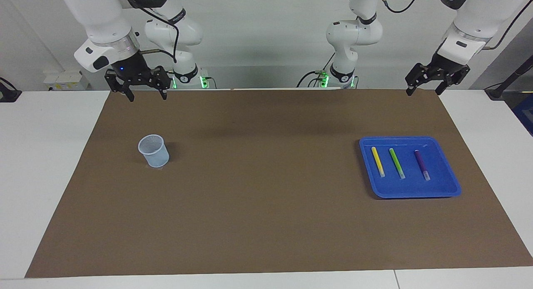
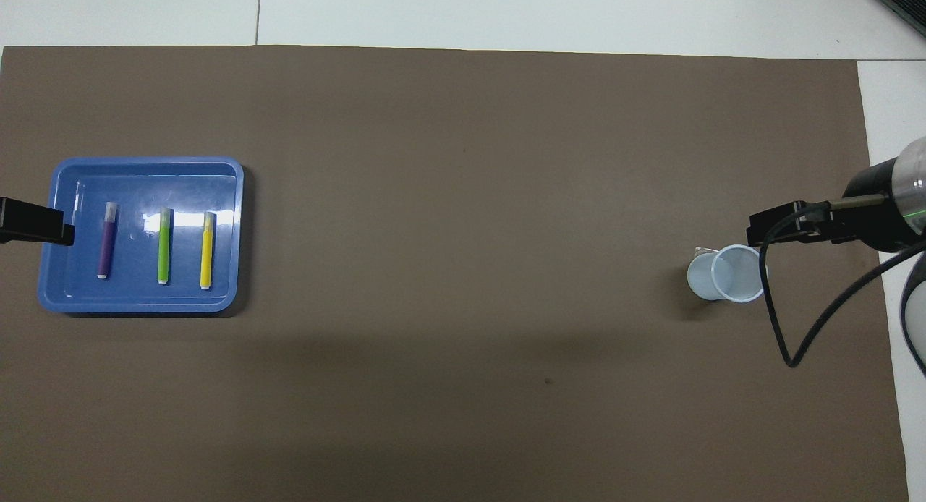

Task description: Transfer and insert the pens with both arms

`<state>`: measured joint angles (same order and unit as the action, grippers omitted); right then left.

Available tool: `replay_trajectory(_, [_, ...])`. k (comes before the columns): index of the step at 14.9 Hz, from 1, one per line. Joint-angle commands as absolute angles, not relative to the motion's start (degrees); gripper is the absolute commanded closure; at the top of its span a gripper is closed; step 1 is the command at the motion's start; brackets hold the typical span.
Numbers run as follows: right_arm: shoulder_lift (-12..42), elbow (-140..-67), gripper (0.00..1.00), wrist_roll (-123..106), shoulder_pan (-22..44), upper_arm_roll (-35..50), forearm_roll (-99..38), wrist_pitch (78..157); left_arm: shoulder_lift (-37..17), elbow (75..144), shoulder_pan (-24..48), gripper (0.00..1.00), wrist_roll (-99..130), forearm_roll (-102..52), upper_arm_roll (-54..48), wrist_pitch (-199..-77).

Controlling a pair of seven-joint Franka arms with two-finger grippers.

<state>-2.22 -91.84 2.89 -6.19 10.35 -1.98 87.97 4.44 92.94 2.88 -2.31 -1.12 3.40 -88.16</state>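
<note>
Three pens lie side by side in a blue tray (image 1: 410, 191) (image 2: 137, 303) at the left arm's end of the table: a yellow pen (image 1: 378, 161) (image 2: 207, 250), a lime green pen (image 1: 397, 163) (image 2: 164, 245) and a purple pen (image 1: 422, 165) (image 2: 107, 241). My left gripper (image 1: 424, 91) (image 2: 36, 223) hangs open and empty, high over the mat's left-arm end, midway between front and back. My right gripper (image 1: 148, 96) (image 2: 781, 227) is also open and empty. It hangs midway between the mat's front and back at the right arm's end, well above a pale blue cup.
The pale blue cup (image 1: 153, 150) (image 2: 727, 273) stands upright on the brown mat (image 1: 266, 205) toward the right arm's end. White tabletop borders the mat. Two smaller arm bases with green lights stand at the robots' edge.
</note>
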Motion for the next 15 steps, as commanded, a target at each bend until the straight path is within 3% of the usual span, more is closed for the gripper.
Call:
replay_trajectory(1, [-2.8,-92.5,0.0,2.5,-6.3,10.6,-1.7,88.0,5.8,94.8,2.3,0.0,-2.1,-0.9,2.8,-88.8])
replay_trajectory(6, [-3.0,-92.6,0.0,1.6,-6.6,10.5,-1.6,89.5,6.9,98.0,2.4,0.0,-2.1,-1.0,2.8,-89.6])
replay_trajectory(11, [-3.0,-92.8,0.0,0.2,-6.4,10.5,-1.6,89.8,8.1,106.0,2.7,0.0,-2.5,-1.0,2.7,-94.8])
replay_trajectory(15, [-3.0,-93.3,0.0,0.5,-2.3,10.6,-2.5,94.4,7.0,109.4,2.4,0.0,-2.5,-2.6,2.8,-99.9])
